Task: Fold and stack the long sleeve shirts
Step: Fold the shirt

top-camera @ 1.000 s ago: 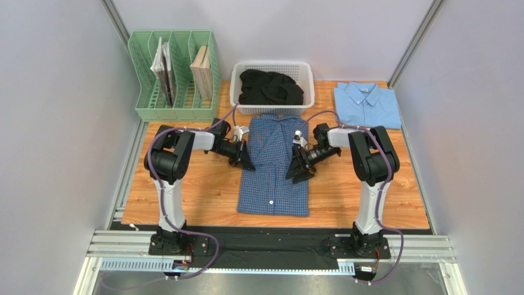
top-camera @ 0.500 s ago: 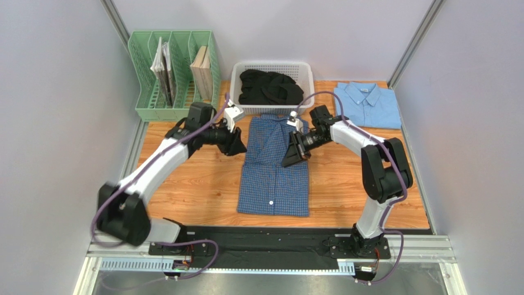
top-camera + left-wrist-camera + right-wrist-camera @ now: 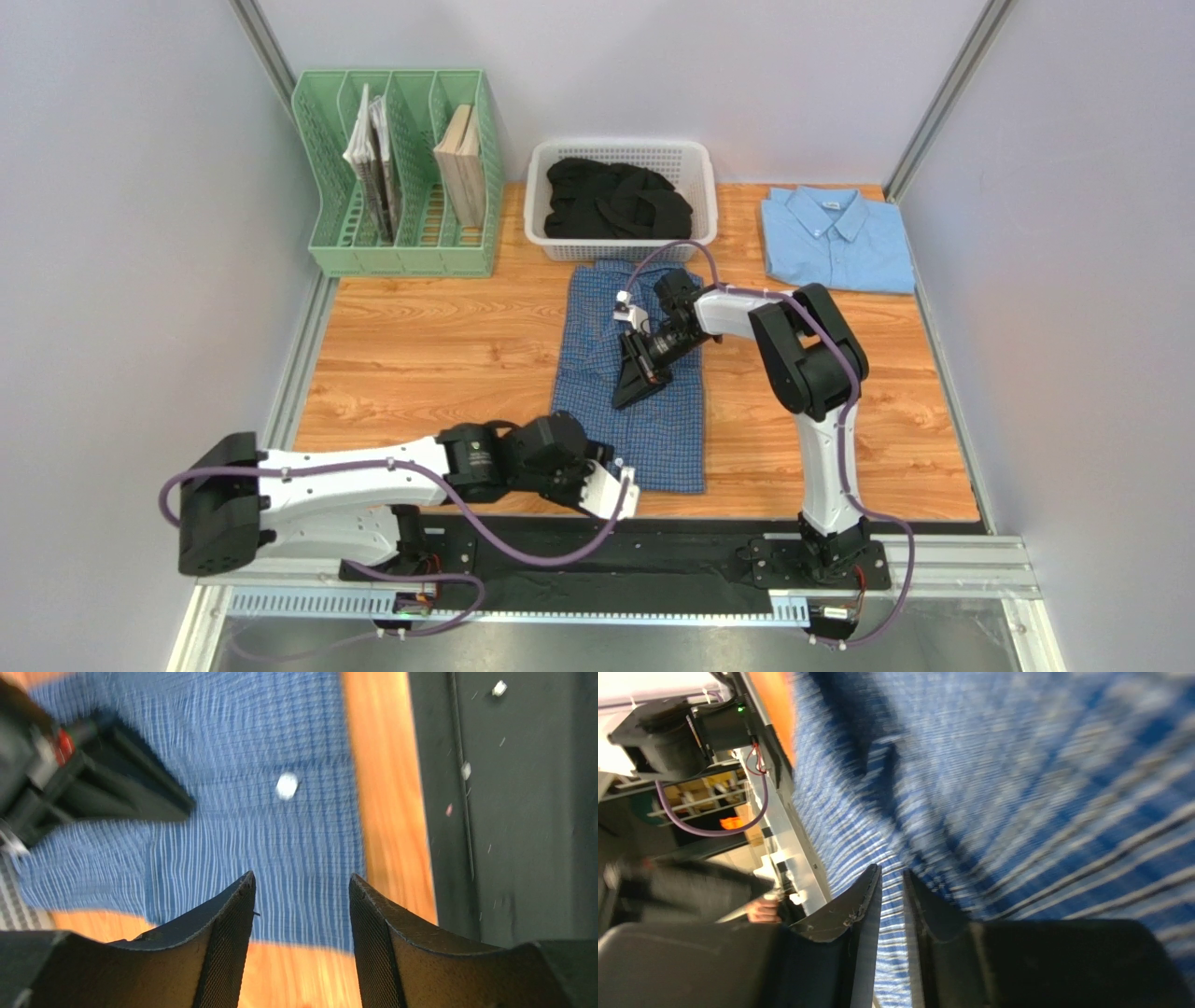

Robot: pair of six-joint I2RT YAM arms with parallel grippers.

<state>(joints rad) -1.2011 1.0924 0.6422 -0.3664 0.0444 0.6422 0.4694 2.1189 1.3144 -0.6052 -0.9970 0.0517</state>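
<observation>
The dark blue checked long sleeve shirt (image 3: 659, 420) lies folded at the table's centre, its white button (image 3: 286, 785) showing in the left wrist view. The plain light blue shirt (image 3: 836, 241) lies folded at the back right. My left gripper (image 3: 622, 493) hovers open at the checked shirt's near edge with nothing between its fingers (image 3: 302, 878). My right gripper (image 3: 627, 396) lies low over the middle of the checked shirt (image 3: 1032, 777). Its jaws (image 3: 892, 871) stand a narrow slit apart, and blur hides whether cloth is pinched.
A green file rack (image 3: 400, 175) holding books stands at the back left. Beside it, a white basket (image 3: 622, 151) holds dark clothes. A black strip (image 3: 673, 539) and metal rails run along the near edge.
My left arm swung from the shirt's upper left down to its near edge and its jaws opened. My right gripper moved left onto the shirt's middle and its jaws narrowed.
</observation>
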